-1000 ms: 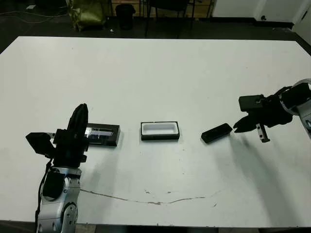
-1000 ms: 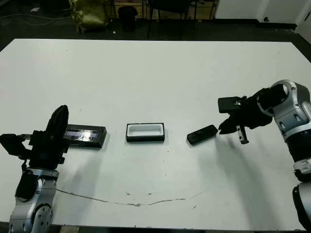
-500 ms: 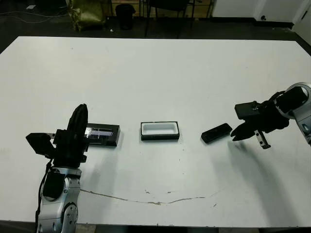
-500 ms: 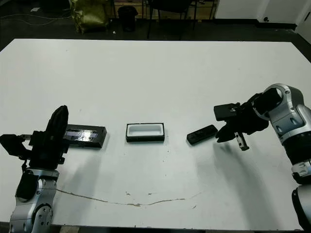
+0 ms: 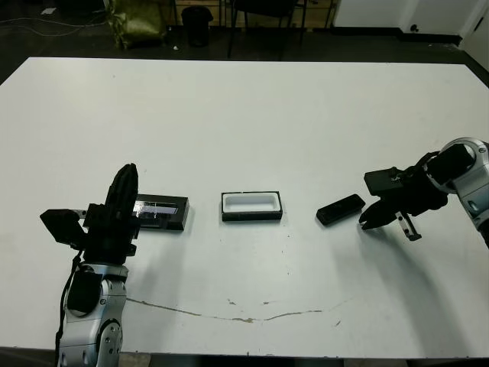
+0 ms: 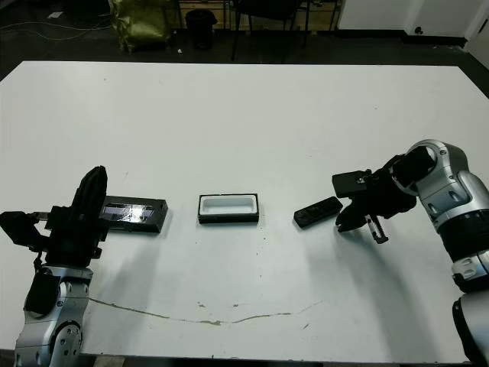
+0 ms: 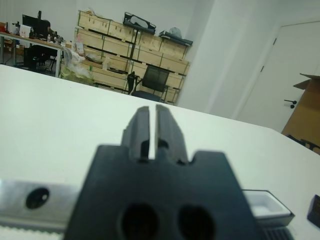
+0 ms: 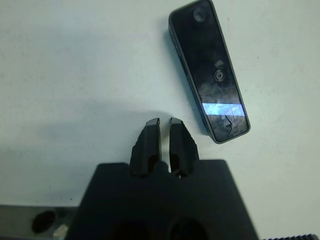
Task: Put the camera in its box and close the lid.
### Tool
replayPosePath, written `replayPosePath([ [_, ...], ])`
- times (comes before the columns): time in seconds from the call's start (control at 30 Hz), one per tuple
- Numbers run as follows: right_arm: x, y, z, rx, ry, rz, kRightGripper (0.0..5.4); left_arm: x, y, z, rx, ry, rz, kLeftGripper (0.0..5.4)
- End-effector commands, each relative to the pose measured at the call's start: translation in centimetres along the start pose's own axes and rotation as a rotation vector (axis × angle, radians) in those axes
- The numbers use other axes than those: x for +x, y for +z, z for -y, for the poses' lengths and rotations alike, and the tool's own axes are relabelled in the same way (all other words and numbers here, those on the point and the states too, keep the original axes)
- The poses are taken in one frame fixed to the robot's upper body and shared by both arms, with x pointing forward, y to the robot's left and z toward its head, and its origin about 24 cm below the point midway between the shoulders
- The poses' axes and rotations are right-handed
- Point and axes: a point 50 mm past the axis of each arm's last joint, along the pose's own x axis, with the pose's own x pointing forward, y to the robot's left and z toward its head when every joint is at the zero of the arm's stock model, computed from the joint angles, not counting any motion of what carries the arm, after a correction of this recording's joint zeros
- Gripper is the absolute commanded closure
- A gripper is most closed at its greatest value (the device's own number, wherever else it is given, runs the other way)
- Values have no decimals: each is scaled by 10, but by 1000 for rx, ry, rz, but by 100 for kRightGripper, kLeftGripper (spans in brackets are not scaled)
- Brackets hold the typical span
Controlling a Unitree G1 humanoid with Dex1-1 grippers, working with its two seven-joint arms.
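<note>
1. On the white table, the camera lies flat and slightly askew, to the right of the box and clear of it.
2. The box sits near the middle of the table with its white lining showing and nothing in it.
3. The lid lies flat to the left of the box, a pale glossy stripe along its top, apart from the box.
4. The right gripper is down low just beside the camera's right end; its fingers are pressed nearly together with only a thin slit between them and hold nothing. From the wrist view the camera lies just off to one side of the fingertips; whether a finger touches it is hard to say.
5. The left gripper is held roughly level at the lid's left end, fingers together, nothing between them.
6. Beyond the table's far edge there are chairs on a dark floor.
</note>
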Motion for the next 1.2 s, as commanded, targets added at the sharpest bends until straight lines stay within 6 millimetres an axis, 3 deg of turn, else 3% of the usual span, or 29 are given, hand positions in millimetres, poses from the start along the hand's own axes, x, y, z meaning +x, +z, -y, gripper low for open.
replayPosePath([
  [0.03,7,-5,-2,27,8,-10,539,-4,-5,-3,11,14,-31,540],
  [0.43,14,-10,1,30,-26,-53,539,-5,-5,-3,5,20,-33,540],
  [1.2,27,-1,9,-45,-57,-36,539,-5,-6,-4,7,17,-38,540],
])
